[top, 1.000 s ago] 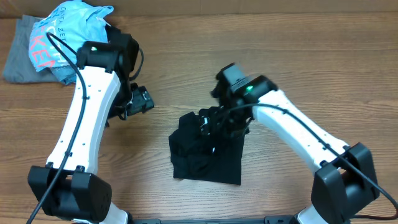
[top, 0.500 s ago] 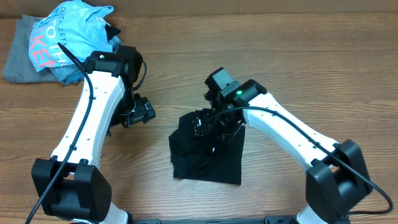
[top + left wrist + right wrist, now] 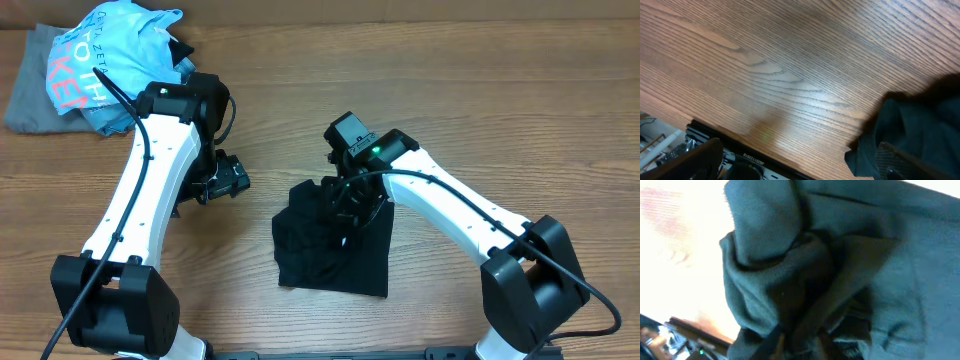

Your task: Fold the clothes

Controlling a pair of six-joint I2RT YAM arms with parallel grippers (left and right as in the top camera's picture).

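Overhead. Noted black T-shirt [image 3: 330,250] lying crumpled at mid-tabletop [image 3: 480,100], a little toward the near edge, lower part flat, upper part bunched into folds. Found right hand [image 3: 345,205] down on the bunched upper edge of the shirt, dark on dark; cannot read the jaws from here. Found left hand [image 3: 228,178] hanging over bare wood just left of the shirt, apart from it, holding nothing. Logged light blue shirt [image 3: 100,60] with pink lettering heaped in the far left corner, on top of grey garment [image 3: 25,95].

Left wrist. Saw mostly bare wood grain of tabletop [image 3: 790,60]. Saw a rumpled edge of black T-shirt [image 3: 920,130] entering at the lower right. Confirmed left hand [image 3: 797,167] spread wide: fingers [image 3: 702,157] at opposite lower corners of the view, nothing between them. Saw dark rail [image 3: 740,150] along the tabletop's edge at the bottom.

Right wrist. Saw view filled by black T-shirt [image 3: 840,255], fabric rolled and ridged. Saw washed-out tabletop [image 3: 680,240] at the left. Found right hand [image 3: 800,347] at the bottom, jaws drawn close together, with a gathered fold of the shirt pinched between them.
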